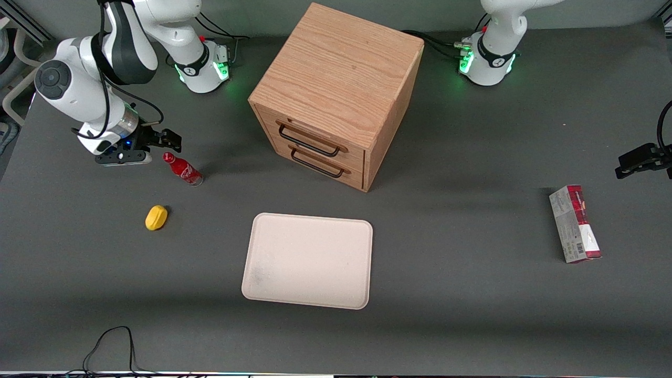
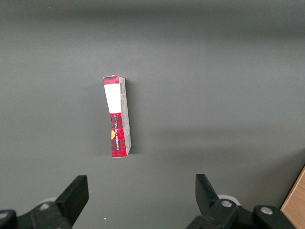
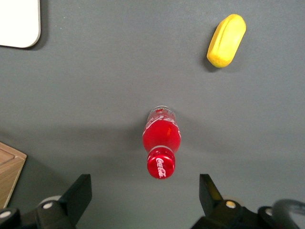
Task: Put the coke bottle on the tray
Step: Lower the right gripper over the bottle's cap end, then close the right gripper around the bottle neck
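My gripper (image 1: 137,148) hangs just beside the coke bottle (image 1: 182,169), fingers spread wide with nothing between them — the bottle stands upright on the tabletop (image 1: 451,294), near the yellow lump (image 1: 156,217). The tray (image 1: 308,260) lies well apart, nearer the front camera than the wooden cabinet (image 1: 336,94).

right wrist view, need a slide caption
Open gripper poised above the upright coke bottle, yellow lump and tray corner nearby.

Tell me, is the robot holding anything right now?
No, nothing is held. The tool hangs open above the coke bottle, which stands on the table, not touching either finger.
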Tool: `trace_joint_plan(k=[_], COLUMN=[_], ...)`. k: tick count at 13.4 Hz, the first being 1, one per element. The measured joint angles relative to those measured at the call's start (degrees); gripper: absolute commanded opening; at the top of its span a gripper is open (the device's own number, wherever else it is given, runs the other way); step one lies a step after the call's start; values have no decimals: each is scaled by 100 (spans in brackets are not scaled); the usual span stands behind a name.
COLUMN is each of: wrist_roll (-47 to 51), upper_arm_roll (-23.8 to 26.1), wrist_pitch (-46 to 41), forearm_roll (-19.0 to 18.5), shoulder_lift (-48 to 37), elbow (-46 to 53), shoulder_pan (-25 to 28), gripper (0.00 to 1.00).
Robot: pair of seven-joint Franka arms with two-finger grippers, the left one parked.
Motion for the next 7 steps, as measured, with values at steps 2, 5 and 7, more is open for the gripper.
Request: trace_joint_plan(k=[2,5,7], wrist_roll=[0,0,0], upper_arm_roll=[0,0,0], wrist_pitch=[216,650,746], forearm_roll=[0,0,0], shoulder_lift=[65,194,268], elbow=[-82,-296,-348], shoulder_pan=[0,0,0], gripper=[100,100,100])
